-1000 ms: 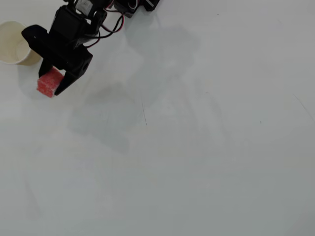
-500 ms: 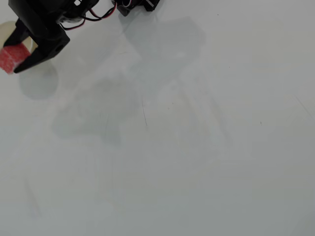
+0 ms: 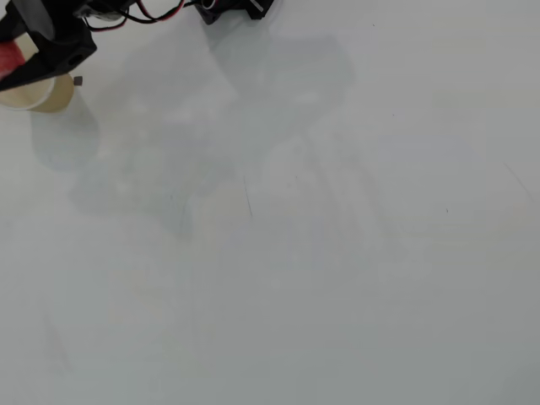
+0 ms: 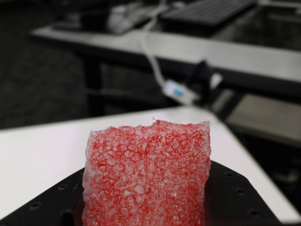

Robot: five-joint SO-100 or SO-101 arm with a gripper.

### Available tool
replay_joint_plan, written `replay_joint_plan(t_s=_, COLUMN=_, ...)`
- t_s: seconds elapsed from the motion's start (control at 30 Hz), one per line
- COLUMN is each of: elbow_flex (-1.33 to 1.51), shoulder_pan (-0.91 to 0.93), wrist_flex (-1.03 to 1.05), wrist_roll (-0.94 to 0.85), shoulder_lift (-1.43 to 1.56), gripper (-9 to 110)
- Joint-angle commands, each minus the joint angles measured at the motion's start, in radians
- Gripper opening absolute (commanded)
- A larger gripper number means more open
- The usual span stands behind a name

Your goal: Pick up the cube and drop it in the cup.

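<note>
In the wrist view the cube (image 4: 146, 173) fills the lower middle of the picture, sharp and very close. We see a spongy red face veined with clear cells. Its top edge is ragged and runs roughly level, and the face looks slightly wider than tall, though the bottom is cut off by the frame. A black plate of the gripper (image 4: 155, 207) sits behind and below it, showing on both sides. Beyond lies the white table (image 4: 42, 150), whose corner narrows to the right. Farther off, blurred, are a second desk, a white cable (image 4: 155, 70) and a keyboard (image 4: 207, 12).

From overhead we find the same things crowded into the upper left corner. The gripper (image 3: 18, 63) is clamped on the cube (image 3: 8, 57), of which only a red sliver shows at the left edge, so we cannot read its long axis here. The cube hangs over the cup (image 3: 42, 94), whose tan rim peeks out just below the black fingers (image 3: 52, 61). The cup stands close to the picture's left edge. The rest of the table (image 3: 337, 270) spreads bare to the right and downward, marked only by soft shadows and a few faint scratches.

Only the wrist view shows the cube's texture. Only the overhead view shows the cup.
</note>
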Motion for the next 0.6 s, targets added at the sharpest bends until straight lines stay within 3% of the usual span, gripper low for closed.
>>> replay_joint_plan(t_s=0.0, elbow_flex=-0.155, shoulder_pan=0.037, wrist_flex=0.02, wrist_roll=-0.014, shoulder_lift=0.032, gripper=0)
replay_joint_plan(t_s=0.57, elbow_flex=-0.075, shoulder_pan=0.106, wrist_flex=0.163, wrist_roll=-0.015, shoulder_lift=0.06, gripper=0)
